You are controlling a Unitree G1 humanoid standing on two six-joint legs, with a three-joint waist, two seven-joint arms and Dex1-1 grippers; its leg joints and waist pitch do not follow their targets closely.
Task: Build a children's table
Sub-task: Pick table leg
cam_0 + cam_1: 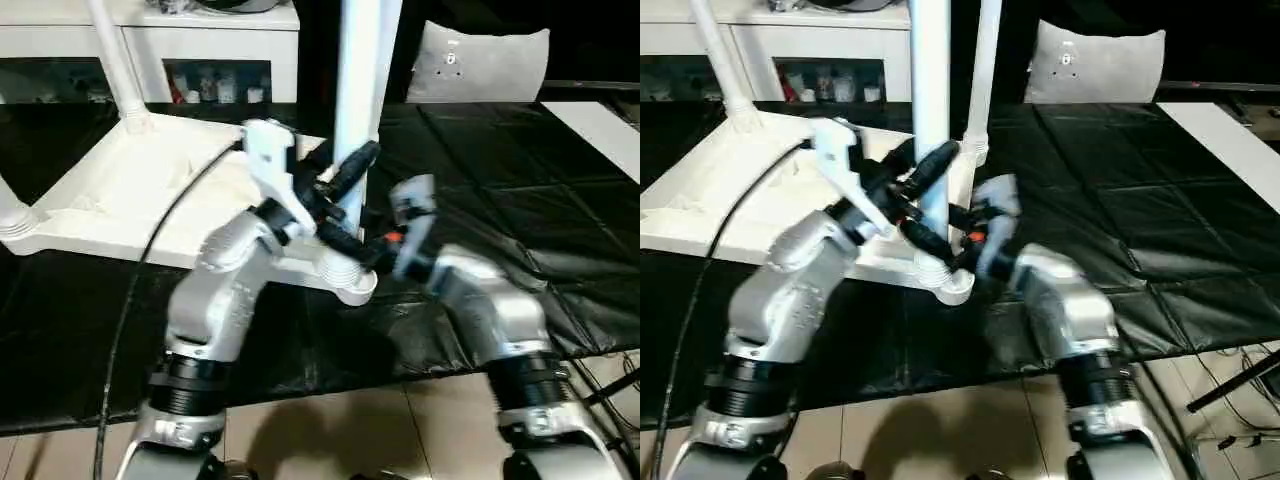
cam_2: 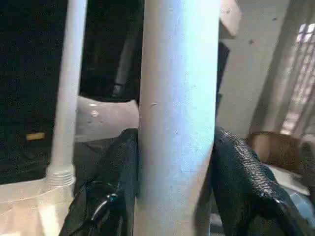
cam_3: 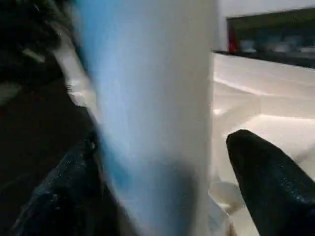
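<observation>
The white table top (image 1: pixel 120 190) lies upside down on the black mat. One white leg (image 1: pixel 360 80) stands upright in the near right corner socket (image 1: pixel 350 285). My left gripper (image 1: pixel 352 200) is shut on this leg, and in the left wrist view a black finger (image 2: pixel 241 182) presses on each side of it. My right gripper (image 1: pixel 378 250) is low at the same leg, just above the socket. It is open, and a gap shows between one finger (image 3: pixel 270 191) and the leg (image 3: pixel 152 123). More legs stand at the far left corner (image 1: pixel 115 60), the far right corner (image 1: pixel 985 70) and the left edge (image 1: pixel 10 215).
A white cabinet with glass doors (image 1: pixel 200 50) stands behind the table. A white cushion-like panel (image 1: pixel 480 65) leans at the back right. A flat white board (image 1: pixel 600 125) lies on the mat (image 1: pixel 480 170) at the right. A black cable (image 1: pixel 150 240) hangs from my left gripper, to the left of the forearm. Tiled floor (image 1: pixel 340 430) lies nearest me.
</observation>
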